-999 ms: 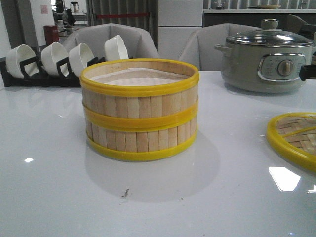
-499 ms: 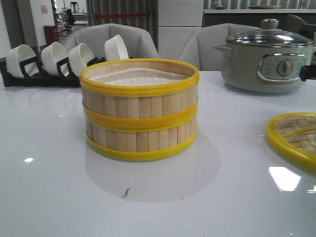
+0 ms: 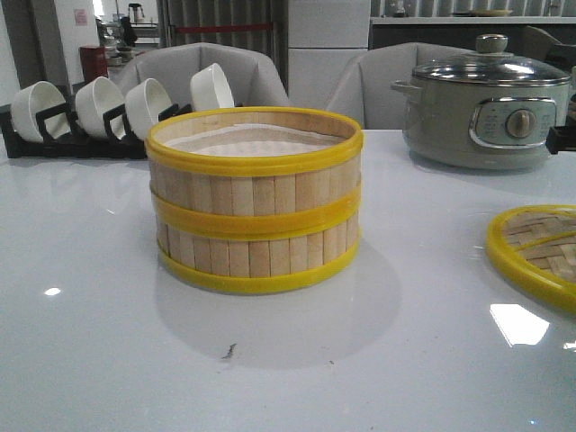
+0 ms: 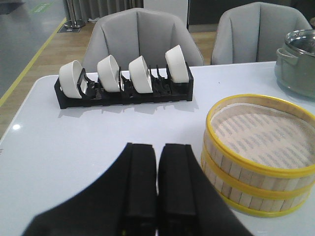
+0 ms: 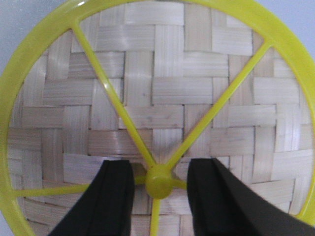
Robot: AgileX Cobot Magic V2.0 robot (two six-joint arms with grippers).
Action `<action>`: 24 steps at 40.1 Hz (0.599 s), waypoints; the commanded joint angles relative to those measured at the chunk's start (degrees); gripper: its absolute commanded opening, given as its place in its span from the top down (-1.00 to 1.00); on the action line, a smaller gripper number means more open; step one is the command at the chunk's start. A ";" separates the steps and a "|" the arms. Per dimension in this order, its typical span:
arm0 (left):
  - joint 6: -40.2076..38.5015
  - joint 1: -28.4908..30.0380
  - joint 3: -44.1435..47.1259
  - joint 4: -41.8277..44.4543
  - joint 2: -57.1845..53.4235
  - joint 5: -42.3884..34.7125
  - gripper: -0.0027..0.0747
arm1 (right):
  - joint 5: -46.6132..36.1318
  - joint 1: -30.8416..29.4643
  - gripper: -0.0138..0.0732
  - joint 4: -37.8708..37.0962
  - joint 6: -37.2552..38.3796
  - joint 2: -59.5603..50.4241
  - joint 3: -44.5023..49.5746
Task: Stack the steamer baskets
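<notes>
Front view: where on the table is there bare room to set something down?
Bare white table runs in front of and left of the stacked steamer baskets, and between them and the lid at right. The back edge is crowded: bowl rack behind left, electric pot behind right.

Your front camera sits low at the near table (image 3: pixel 90 360) edge, facing forward, with the stacked baskets (image 3: pixel 255 200) close and centred. Your left wrist camera looks from higher up and further back over its fingers (image 4: pixel 140 182), sharing those baskets (image 4: pixel 261 155), the bowl rack (image 4: pixel 123 91) and the pot (image 4: pixel 298 61). Your right wrist camera looks straight down, very near, onto the lid (image 5: pixel 162 98) that the front view clips at its right edge
</notes>
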 commanded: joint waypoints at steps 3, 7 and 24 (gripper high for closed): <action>-0.35 -0.09 -1.53 0.38 0.34 -5.12 0.69 | -1.07 -0.33 -0.19 -0.41 -0.49 -2.07 -1.06; -0.35 -0.09 -1.53 0.38 0.34 -5.12 0.69 | -1.24 -0.33 -0.19 -0.41 -0.49 -2.06 -1.06; -0.35 -0.09 -1.53 0.38 0.34 -5.12 0.69 | -1.36 -0.33 0.42 -0.41 -0.49 -2.06 -1.06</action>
